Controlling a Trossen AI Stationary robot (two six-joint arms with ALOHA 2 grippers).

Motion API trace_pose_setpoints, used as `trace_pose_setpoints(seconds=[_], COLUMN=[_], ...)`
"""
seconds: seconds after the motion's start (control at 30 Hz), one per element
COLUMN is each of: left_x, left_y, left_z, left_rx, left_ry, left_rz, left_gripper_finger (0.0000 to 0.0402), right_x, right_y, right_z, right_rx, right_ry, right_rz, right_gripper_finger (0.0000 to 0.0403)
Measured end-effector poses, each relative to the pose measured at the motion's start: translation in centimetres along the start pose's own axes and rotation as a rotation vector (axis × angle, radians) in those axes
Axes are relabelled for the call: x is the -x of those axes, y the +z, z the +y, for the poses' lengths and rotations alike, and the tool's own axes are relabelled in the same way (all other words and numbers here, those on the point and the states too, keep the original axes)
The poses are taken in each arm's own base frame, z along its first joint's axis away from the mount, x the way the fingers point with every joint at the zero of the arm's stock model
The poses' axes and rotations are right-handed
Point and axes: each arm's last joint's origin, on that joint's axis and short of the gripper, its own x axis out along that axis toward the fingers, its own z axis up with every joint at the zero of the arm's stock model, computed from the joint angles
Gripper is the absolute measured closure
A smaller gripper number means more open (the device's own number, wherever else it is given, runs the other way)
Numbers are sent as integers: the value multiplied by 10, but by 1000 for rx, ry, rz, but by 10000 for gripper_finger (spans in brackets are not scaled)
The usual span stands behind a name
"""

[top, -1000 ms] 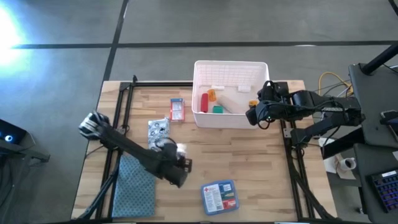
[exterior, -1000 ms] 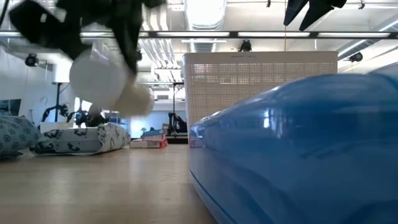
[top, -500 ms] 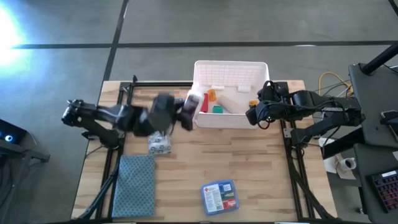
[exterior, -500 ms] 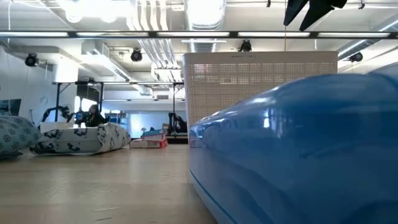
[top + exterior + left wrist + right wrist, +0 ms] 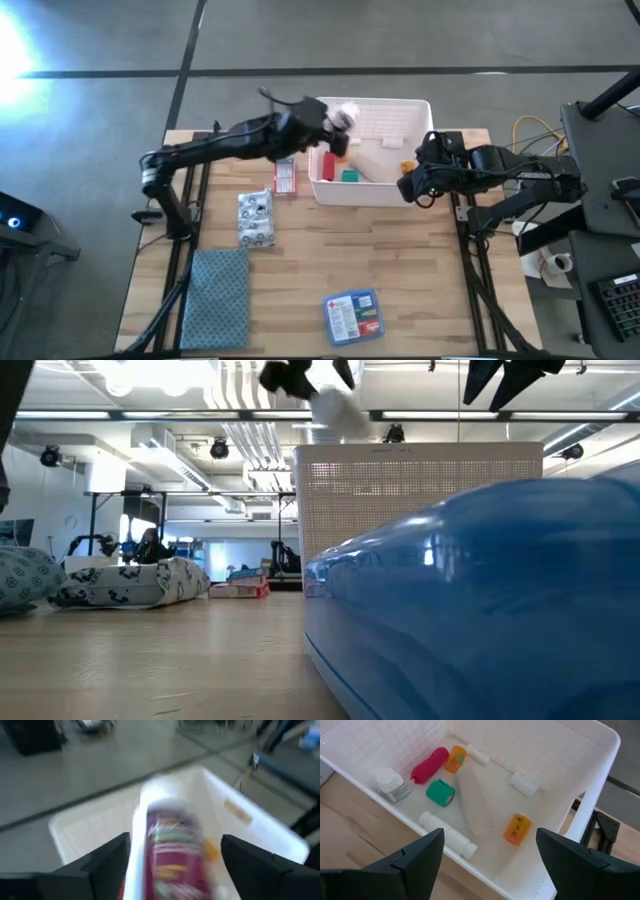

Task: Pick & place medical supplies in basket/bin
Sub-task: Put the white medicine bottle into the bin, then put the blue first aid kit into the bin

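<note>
My left gripper (image 5: 333, 124) hovers over the far left corner of the white perforated bin (image 5: 420, 108) and is opening to release a white pill bottle (image 5: 347, 112) with a maroon label. The low view shows that bottle (image 5: 340, 412) above the bin wall (image 5: 420, 480). My right gripper (image 5: 409, 186) waits open at the bin's right side, above the rim. In the bin lie a red tube (image 5: 429, 765), orange vials (image 5: 517, 828), a green roll (image 5: 440, 793) and white bottles (image 5: 447, 835). A blue first-aid packet (image 5: 353, 315), a red-white box (image 5: 285, 177) and a silvery pack (image 5: 255, 218) lie on the table. My left gripper is letting go of the bottle's labelled body (image 5: 172, 855) between its two fingers (image 5: 107, 862). The bottle lies along the fingers, its white cap end (image 5: 156, 790) pointing away from the wrist. It is lifted clear, tilted above the bin.
A blue-grey folded cloth (image 5: 215, 310) lies flat at the near left of the table. Black frame rails (image 5: 195, 190) run along both table sides. Bare wood lies between the bin and the blue packet.
My left gripper, now opening to release the white bottle, has risen from the table's near middle and swung toward the far edge and rightward, ending over the bin's far left corner. The bottle went with it, lifted clear throughout. The right arm has kept still.
</note>
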Motion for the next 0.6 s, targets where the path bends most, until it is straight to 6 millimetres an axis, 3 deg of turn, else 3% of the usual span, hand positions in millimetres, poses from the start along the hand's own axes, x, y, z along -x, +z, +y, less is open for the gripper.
trace_pose_setpoints(seconds=[0.13,0.3,0.43,0.6], left_x=[1,33,66,80], left_y=[0,-4,-32,-71], left_z=[1,3,-9,5], left_rx=[-88,-188,-283,-212], left_ry=[14,28,-5,325], left_rz=[72,206,364,458], left_gripper_finger=[91,87,87,87], right_x=[0,0,0,-2], right_y=[-2,-5,-5,-6], right_z=[-1,-3,-3,-2], right_rx=[14,24,37,42], right_ry=[3,-12,-12,-15], right_rz=[38,66,65,65], right_gripper_finger=[97,97,97,97])
